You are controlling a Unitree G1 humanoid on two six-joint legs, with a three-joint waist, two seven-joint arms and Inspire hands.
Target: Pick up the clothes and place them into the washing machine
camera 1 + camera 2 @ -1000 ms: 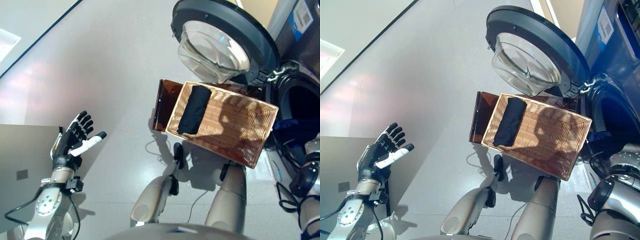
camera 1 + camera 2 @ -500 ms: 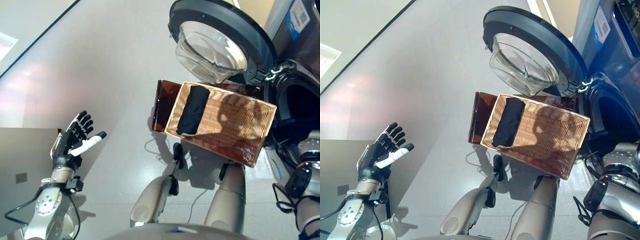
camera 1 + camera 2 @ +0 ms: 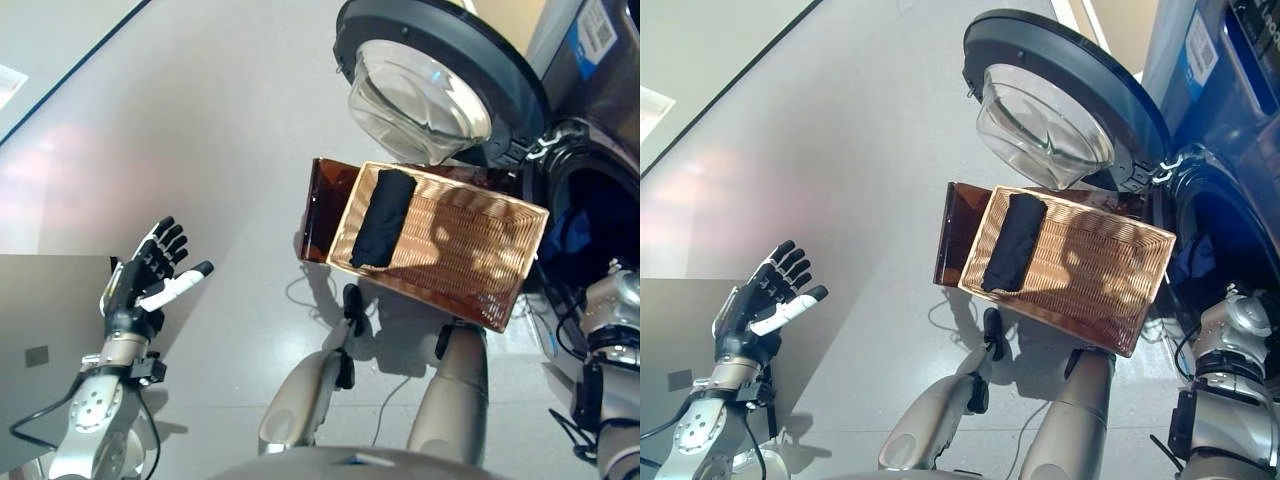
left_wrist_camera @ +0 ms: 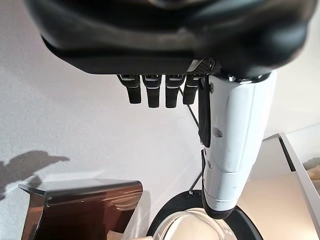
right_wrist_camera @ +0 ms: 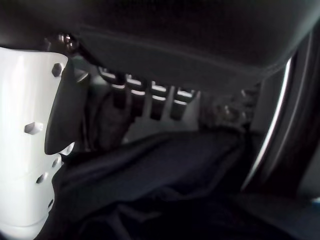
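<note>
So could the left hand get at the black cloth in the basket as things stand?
Probably yes: the left hand is open and empty, the black cloth lies uncovered in the wicker basket, though well off to its side.

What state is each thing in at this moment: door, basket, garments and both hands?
Washing machine door: swung wide open.
Wicker basket: holds one garment, otherwise bare.
Black rolled garment: lying in the basket.
Dark blue garment: inside the drum opening.
Left hand: open, empty, raised over the floor.
Right hand: open, above dark cloth inside the drum.
</note>
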